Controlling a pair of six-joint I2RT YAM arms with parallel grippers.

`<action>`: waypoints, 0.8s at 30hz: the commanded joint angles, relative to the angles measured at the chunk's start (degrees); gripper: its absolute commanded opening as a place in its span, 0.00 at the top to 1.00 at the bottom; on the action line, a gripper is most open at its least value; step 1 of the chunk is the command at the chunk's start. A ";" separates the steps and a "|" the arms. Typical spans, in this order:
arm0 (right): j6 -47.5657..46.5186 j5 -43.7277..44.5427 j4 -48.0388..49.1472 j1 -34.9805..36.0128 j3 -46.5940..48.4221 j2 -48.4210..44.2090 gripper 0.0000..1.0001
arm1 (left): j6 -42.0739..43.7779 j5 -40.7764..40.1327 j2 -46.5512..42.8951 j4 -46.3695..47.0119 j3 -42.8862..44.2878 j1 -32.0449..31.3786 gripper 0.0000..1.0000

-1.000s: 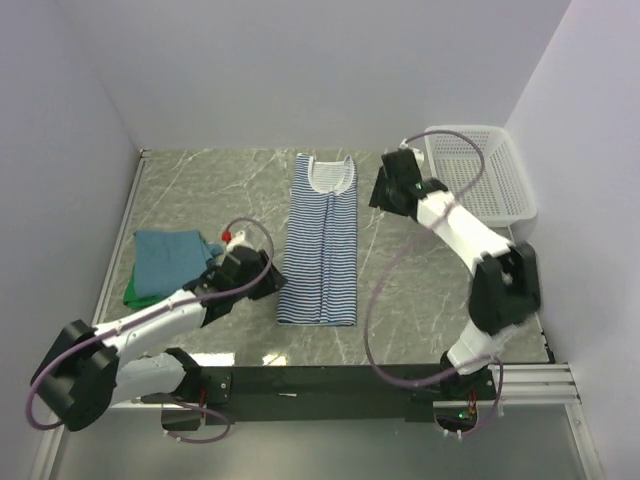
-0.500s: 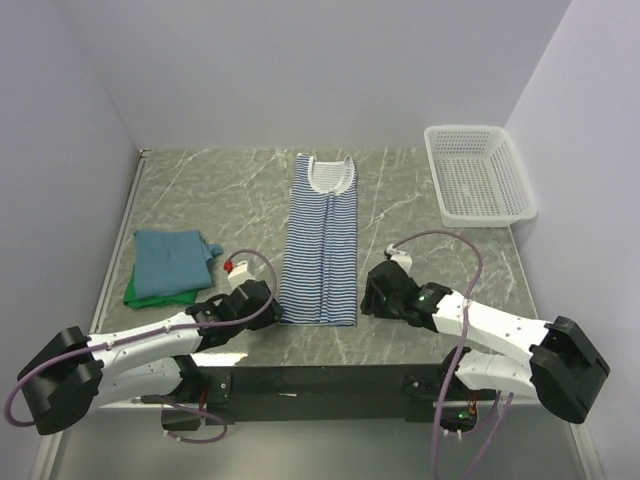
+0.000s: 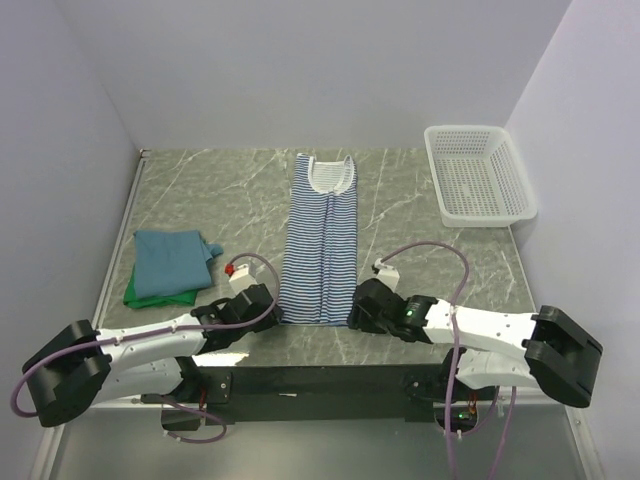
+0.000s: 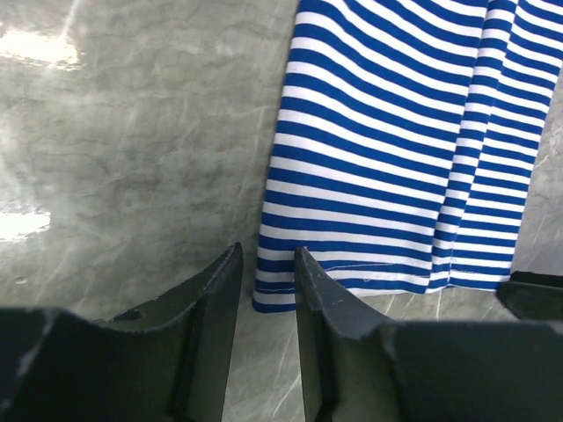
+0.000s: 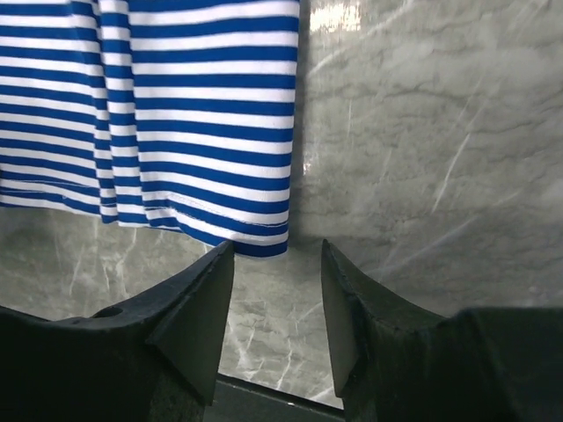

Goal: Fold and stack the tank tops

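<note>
The navy-and-white striped tank top (image 3: pixel 322 240) lies flat, folded into a long narrow strip, neckline at the far end. My left gripper (image 3: pixel 270 312) is low at its near left corner (image 4: pixel 274 294), jaws open a narrow way with the hem corner just beyond the tips. My right gripper (image 3: pixel 355 312) is at the near right corner (image 5: pixel 255 237), open wider, the hem corner between its fingertips (image 5: pixel 207 290). The folded teal-blue tank top (image 3: pixel 172 260) rests on the green tank top (image 3: pixel 150 295) at the left.
A white mesh basket (image 3: pixel 478 185) stands at the far right corner. The black mounting rail (image 3: pixel 330 380) runs along the table's near edge just behind both grippers. The grey marble table (image 3: pixel 420 220) is walled on three sides.
The right arm swung from the far right by the basket down to the striped top's near right corner. The left gripper slid toward the near left corner and narrowed its jaws.
</note>
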 commanded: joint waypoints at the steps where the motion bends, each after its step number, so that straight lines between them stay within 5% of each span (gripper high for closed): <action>1: 2.97 2.46 2.25 1.34 -0.65 1.78 0.49 | -0.82 -0.86 2.22 -0.78 -1.43 -1.08 0.64; 11: 3.07 3.25 3.75 2.49 0.22 6.18 0.62 | -1.44 -0.77 4.42 -0.16 -1.70 -3.02 0.80; 18: 2.71 5.09 -1.86 3.80 1.28 4.43 0.99 | -2.40 -0.07 2.58 -1.83 -1.26 -5.83 0.96; 24: 6.75 8.78 -12.85 11.44 3.12 -1.37 1.00 | -8.02 -2.26 0.38 -9.63 2.16 -14.08 0.99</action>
